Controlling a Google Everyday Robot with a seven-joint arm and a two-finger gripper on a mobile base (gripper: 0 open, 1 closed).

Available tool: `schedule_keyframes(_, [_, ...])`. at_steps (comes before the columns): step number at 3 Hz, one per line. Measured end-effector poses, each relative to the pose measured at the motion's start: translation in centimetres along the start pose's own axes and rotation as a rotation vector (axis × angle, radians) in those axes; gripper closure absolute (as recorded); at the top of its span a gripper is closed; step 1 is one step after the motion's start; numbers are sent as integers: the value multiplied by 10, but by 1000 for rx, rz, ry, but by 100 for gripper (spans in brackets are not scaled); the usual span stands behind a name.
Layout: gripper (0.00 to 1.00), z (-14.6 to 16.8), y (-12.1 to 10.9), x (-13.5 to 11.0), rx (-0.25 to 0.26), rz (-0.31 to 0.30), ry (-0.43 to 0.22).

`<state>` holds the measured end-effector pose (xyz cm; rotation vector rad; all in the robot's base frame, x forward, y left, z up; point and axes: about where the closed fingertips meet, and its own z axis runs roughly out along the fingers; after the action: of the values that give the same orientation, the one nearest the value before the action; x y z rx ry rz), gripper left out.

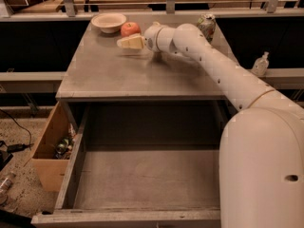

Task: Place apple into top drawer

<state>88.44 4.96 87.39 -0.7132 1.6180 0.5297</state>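
Note:
The apple is small, round and red-orange. It sits at the far left of the grey tabletop, just right of a beige bowl. My gripper points left, low over the tabletop, just in front of the apple and a little below it in the picture. I cannot tell whether it touches the apple. The top drawer is pulled wide open below the table's front edge, with a bare flat grey bottom and nothing in it.
A green-white can stands at the far right of the tabletop behind my arm. A brown cardboard box with clutter stands on the floor left of the drawer. A clear bottle is on the right ledge.

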Motion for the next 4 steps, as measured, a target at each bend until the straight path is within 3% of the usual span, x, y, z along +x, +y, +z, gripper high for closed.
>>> schedule_keyframes(2, [0,11,-1,-4,1,-8,-19])
schedule_keyframes(3, [16,16,0,-1,-4,-8,-16])
schedule_keyframes(4, [40,23,2,4,-6,-10,-5])
